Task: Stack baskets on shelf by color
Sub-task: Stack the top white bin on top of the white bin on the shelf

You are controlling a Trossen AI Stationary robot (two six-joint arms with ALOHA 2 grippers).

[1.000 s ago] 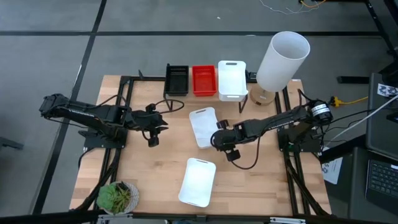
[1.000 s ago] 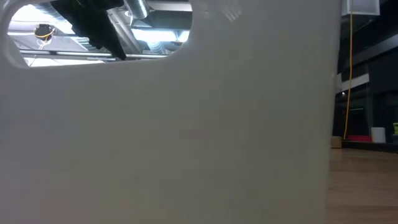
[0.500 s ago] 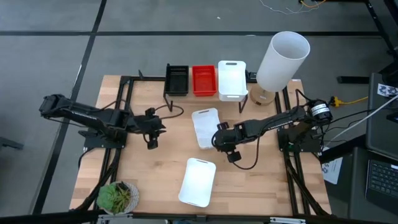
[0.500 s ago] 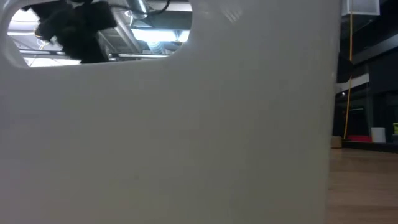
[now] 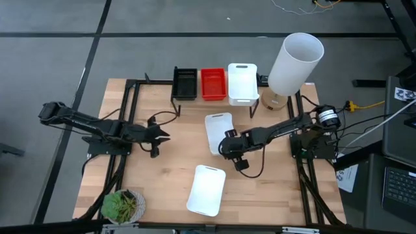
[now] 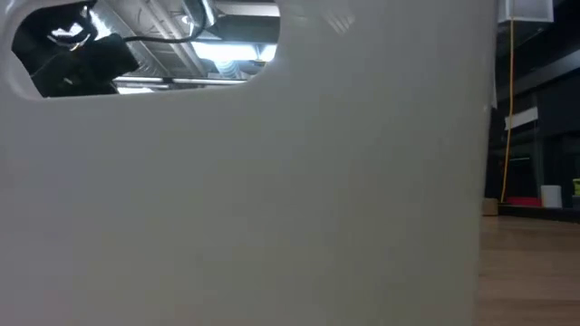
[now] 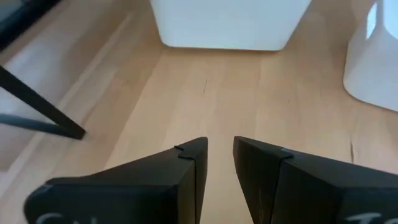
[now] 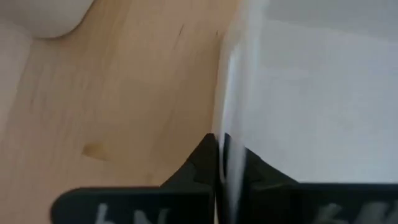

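My right gripper (image 5: pixel 227 144) is pinched on the rim of the white basket (image 5: pixel 219 132) mid-worktop, so I'd lift it level and carry it toward 12 o'clock onto the white stack (image 5: pixel 242 83) on the shelf (image 5: pixel 217 99), no twisting.

White baskets (image 5: pixel 218 133) three; red basket (image 5: pixel 213 84) one; black basket (image 5: pixel 184 83) one.

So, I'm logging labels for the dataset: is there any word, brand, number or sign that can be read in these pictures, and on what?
None can be read.
Left hand: pale marks on its housing at the picture's edge, cut off, unreadable.
Right hand: the same kind of marks, cut off and blurred.
Patterned tag at the right edge of the high view: a black-and-white pattern, no letters.
Baskets, shelf, white cylinder: no print visible.
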